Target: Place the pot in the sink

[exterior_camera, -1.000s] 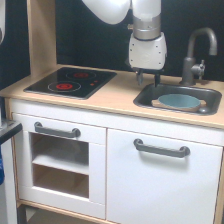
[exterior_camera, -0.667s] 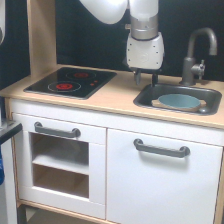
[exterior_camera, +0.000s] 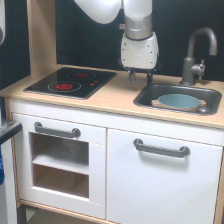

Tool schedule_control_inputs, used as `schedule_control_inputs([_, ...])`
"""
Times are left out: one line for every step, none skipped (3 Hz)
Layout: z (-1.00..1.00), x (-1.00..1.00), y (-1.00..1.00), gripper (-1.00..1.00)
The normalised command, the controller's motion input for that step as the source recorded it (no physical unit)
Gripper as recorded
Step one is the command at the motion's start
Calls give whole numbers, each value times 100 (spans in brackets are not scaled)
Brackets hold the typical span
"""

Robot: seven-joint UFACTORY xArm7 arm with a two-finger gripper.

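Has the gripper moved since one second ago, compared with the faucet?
Yes. The gripper has shifted toward the exterior view's left, away from the faucet and the sink, where the pot lies.

I see a light wood counter [exterior_camera: 112, 97], matt and smooth. The sink [exterior_camera: 150, 97] set in it looks like dark grey metal with a dull sheen. The pot [exterior_camera: 179, 101] in it is a matt blue-teal with a tan wooden band at its edge. The tap [exterior_camera: 197, 55] looks like grey metal, softly glossy. The stovetop [exterior_camera: 70, 82] is black and glossy. My arm's shell [exterior_camera: 139, 47] reads as smooth white plastic, slightly shiny. The cabinet fronts [exterior_camera: 155, 185] are smooth white; their handles [exterior_camera: 161, 148] are matt grey.
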Motion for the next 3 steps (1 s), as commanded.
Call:
schedule_control_inputs([50,-36,-4,100])
schedule_control_inputs([40,-35,-4,100])
schedule_control_inputs([31,-34,-5,100])
